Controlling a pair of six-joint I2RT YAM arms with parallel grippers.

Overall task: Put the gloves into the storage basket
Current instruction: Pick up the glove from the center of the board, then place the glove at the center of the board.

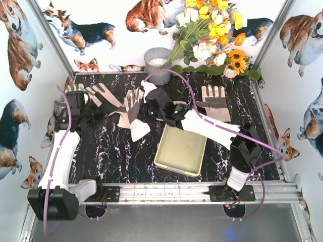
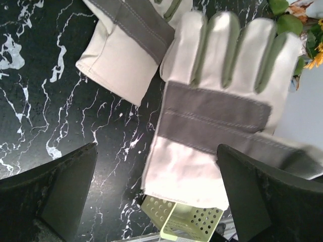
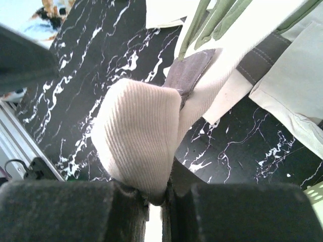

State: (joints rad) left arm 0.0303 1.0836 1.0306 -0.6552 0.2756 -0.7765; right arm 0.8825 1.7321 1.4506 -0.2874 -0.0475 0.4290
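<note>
My right gripper point(image 1: 150, 98) point(image 3: 161, 194) is shut on a ribbed cream part of a glove point(image 3: 139, 133) above the dark marble table. That glove point(image 1: 133, 115) has a grey patch and trails clear of the pale yellow-green storage basket point(image 1: 181, 148), which holds nothing. My left gripper point(image 1: 96, 117) point(image 2: 156, 166) stands open at the left, its fingers point(image 2: 65, 191) wide apart and holding nothing. Ahead of it, a glove point(image 2: 222, 101) shows its grey band, with the basket's perforated corner point(image 2: 186, 219) below its cuff. A second glove point(image 1: 103, 95) point(image 2: 126, 45) lies flat at the back left. A third glove point(image 1: 214, 101) lies at the back right.
A round grey metal bucket point(image 1: 158, 64) stands at the back centre beside a bunch of artificial flowers point(image 1: 212, 35). A purple cable point(image 1: 189, 96) arcs over the right arm. Corgi-print walls close in the table on three sides.
</note>
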